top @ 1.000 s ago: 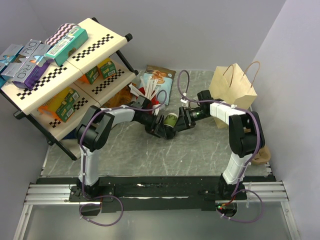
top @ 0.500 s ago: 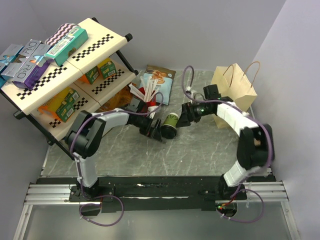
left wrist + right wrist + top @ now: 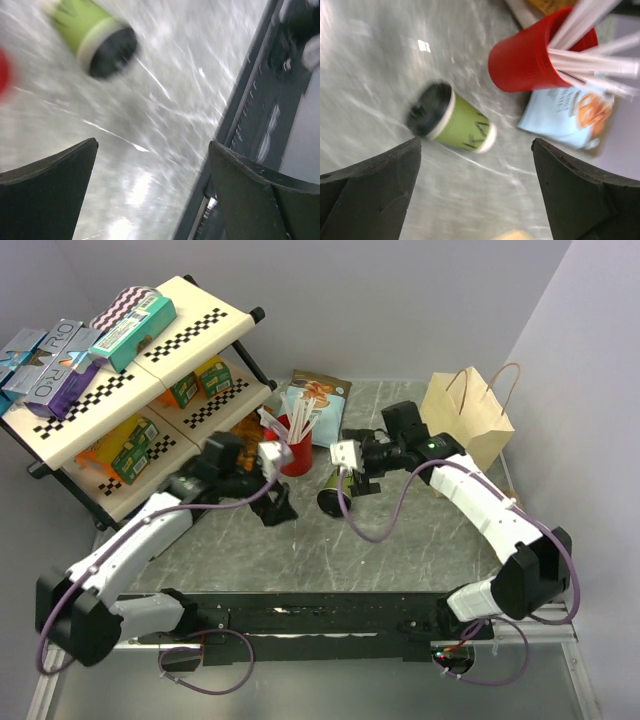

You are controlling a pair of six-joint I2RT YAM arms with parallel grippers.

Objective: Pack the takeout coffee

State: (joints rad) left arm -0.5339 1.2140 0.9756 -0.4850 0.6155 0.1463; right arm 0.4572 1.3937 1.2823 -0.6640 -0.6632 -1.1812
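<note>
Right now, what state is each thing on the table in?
takeout coffee, tipped on its side, lid on, ungripped.
red cup, upright, holding white stirrers.
paper bag, standing upright, handles up.
left end effector, open, empty.
right end effector, open, empty.

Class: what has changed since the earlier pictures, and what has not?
The left gripper and right gripper have pulled back from the cup with jaws open, the left leftward, the right apparently upward. The cup lies on its side almost where it was. Red cup, bag and shelf have not moved.
</note>
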